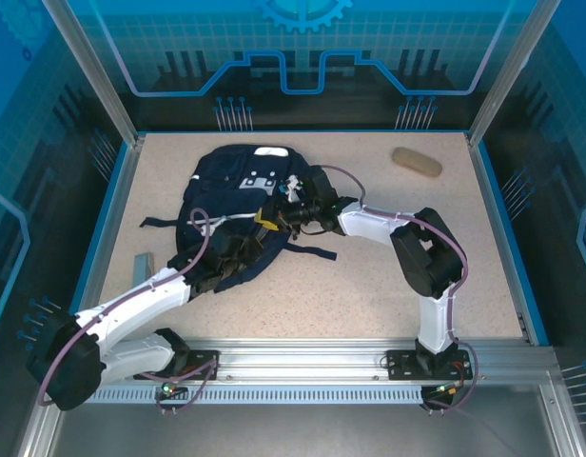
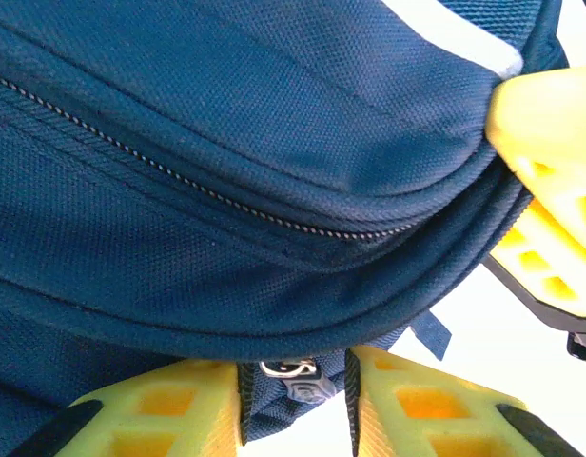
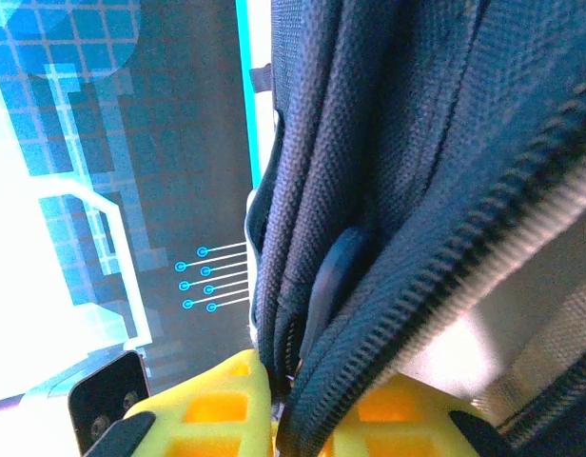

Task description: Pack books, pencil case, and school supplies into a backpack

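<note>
Pinching woven navy fabric, the right gripper [image 3: 291,405] sits clamped narrow on the backpack [image 1: 226,176], centre frame. Gridded yellow fingers [image 2: 160,414] sit below its fine-toothed zipper [image 2: 226,195]. The tan pencil case [image 1: 417,162] lies upper right.

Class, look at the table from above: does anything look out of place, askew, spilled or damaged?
The pencil case lies alone near the far right corner, well apart from the backpack, which lies rumpled with its straps splayed out sideways. Nothing looks spilled or damaged.
</note>
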Controlling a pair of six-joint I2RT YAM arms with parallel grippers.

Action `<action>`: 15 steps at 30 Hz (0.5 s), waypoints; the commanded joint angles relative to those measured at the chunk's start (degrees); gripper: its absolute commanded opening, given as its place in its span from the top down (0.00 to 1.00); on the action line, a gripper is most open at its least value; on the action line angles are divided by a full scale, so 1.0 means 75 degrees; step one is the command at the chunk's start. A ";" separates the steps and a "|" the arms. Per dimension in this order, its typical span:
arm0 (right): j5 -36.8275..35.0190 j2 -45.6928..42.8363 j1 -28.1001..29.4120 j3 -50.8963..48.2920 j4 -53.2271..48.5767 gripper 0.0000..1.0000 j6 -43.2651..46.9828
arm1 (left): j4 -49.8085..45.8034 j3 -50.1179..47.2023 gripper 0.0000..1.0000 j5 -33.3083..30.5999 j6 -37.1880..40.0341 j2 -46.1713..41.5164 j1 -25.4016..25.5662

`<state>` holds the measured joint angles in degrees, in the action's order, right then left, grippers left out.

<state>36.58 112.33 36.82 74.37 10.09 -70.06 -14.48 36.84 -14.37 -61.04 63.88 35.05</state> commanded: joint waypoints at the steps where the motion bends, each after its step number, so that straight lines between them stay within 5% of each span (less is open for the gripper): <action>1: -0.0075 -0.0196 0.0136 0.0176 0.0187 0.84 0.0201 | -0.0006 0.0004 0.71 -0.0182 -0.0038 0.0097 0.0025; 10: -0.0192 -0.0235 0.0123 0.0209 -0.0003 0.86 0.0291 | -0.0569 0.0010 0.90 -0.0566 0.0000 -0.0019 0.0022; 15: -0.0242 -0.0235 0.0124 0.0231 -0.0089 0.86 0.0308 | -0.0701 -0.0002 0.91 -0.0640 0.0147 -0.0121 0.0020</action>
<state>35.38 112.33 37.15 74.37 9.21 -69.41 -16.75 36.84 -15.68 -61.32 64.07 35.38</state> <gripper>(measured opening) 0.140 0.087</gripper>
